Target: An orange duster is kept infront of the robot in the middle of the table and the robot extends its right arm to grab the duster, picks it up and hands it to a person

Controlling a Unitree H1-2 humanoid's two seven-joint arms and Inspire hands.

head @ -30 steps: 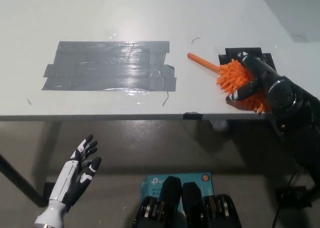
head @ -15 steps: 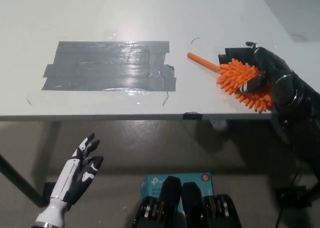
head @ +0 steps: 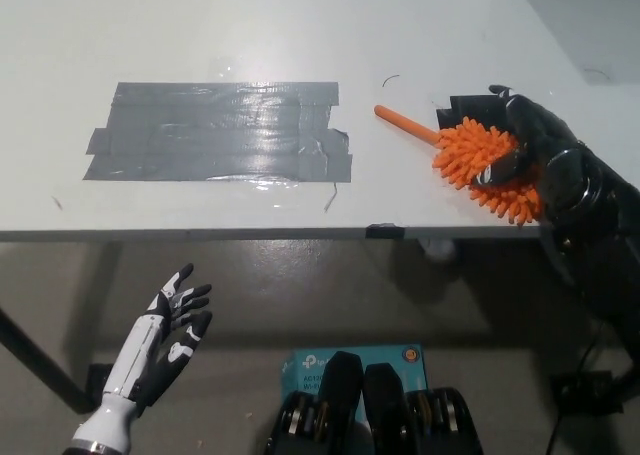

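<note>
A white bench [head: 300, 25] is seen; a grey tape patch [head: 220, 132] is stuck at centre left, and an orange duster [head: 480, 158] lies at its right edge.

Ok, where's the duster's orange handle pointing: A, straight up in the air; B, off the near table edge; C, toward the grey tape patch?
C: the duster lies on the table under the right hand, its handle running toward the tape patch.

Single head view, looking steeply down from above onto white table [head: 300, 15] near edge and floor below; moderately close; no second view to overlap.
</note>
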